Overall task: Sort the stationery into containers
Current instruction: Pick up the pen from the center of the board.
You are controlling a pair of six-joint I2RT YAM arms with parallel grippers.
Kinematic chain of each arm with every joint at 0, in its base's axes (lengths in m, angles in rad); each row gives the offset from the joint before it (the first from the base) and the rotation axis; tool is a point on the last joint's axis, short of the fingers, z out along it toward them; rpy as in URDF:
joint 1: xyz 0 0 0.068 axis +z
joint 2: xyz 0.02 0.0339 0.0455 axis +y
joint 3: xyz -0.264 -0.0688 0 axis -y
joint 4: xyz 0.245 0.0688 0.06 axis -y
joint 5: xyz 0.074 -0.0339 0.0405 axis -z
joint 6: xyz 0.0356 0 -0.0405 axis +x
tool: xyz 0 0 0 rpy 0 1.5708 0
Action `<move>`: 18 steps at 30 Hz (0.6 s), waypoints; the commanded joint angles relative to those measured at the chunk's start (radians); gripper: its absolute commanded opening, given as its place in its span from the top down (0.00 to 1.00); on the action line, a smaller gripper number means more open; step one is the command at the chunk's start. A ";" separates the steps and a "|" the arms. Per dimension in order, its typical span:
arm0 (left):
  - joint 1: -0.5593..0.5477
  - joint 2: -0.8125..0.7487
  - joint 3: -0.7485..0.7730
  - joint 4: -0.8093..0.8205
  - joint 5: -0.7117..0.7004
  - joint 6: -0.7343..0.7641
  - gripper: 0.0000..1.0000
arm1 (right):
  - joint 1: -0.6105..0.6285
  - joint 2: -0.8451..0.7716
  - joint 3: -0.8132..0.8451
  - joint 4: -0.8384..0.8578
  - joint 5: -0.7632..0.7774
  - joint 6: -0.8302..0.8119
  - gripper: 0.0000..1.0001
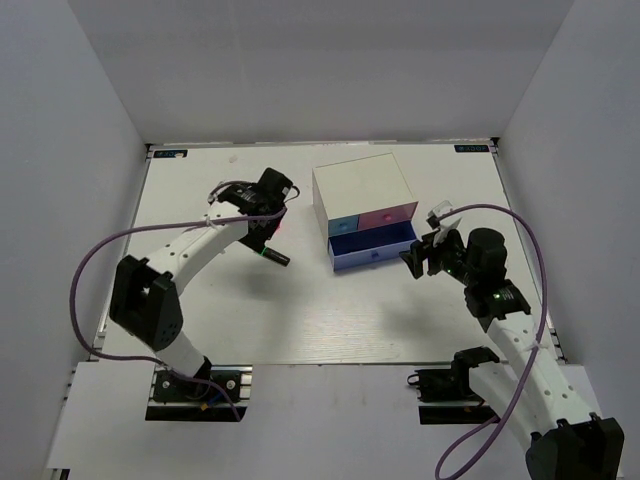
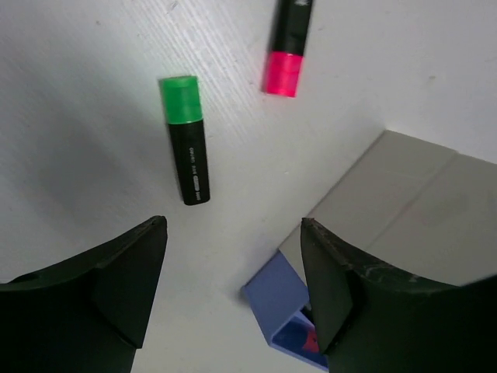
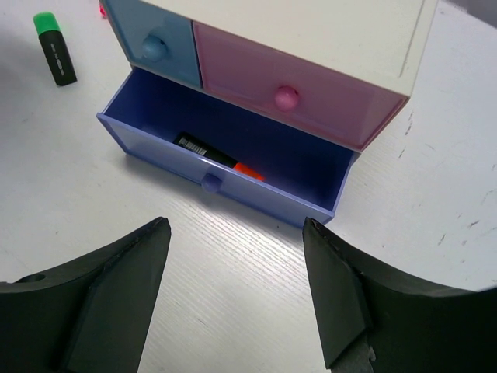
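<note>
The white-topped box (image 1: 362,188) stands mid-table with its wide blue-purple drawer (image 3: 167,165) pulled out. An orange-capped highlighter (image 3: 220,158) lies inside it. The light-blue drawer (image 3: 154,43) and pink drawer (image 3: 288,91) are closed. A green-capped highlighter (image 2: 186,151) and a pink-capped highlighter (image 2: 286,45) lie on the table left of the box. My left gripper (image 2: 233,233) hovers open above the table near the green one, holding nothing. My right gripper (image 3: 237,233) is open and empty just in front of the open drawer. The grey block and pink gadget are out of view.
The table (image 1: 300,320) is white, with grey walls on three sides. The box's side (image 2: 404,210) and the drawer's corner (image 2: 283,299) sit close to my left gripper's right finger. Purple cables loop beside both arms.
</note>
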 commanded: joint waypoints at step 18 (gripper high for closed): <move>0.167 0.304 0.098 -0.008 0.282 0.181 0.28 | -0.004 -0.069 -0.048 0.007 0.014 -0.004 0.25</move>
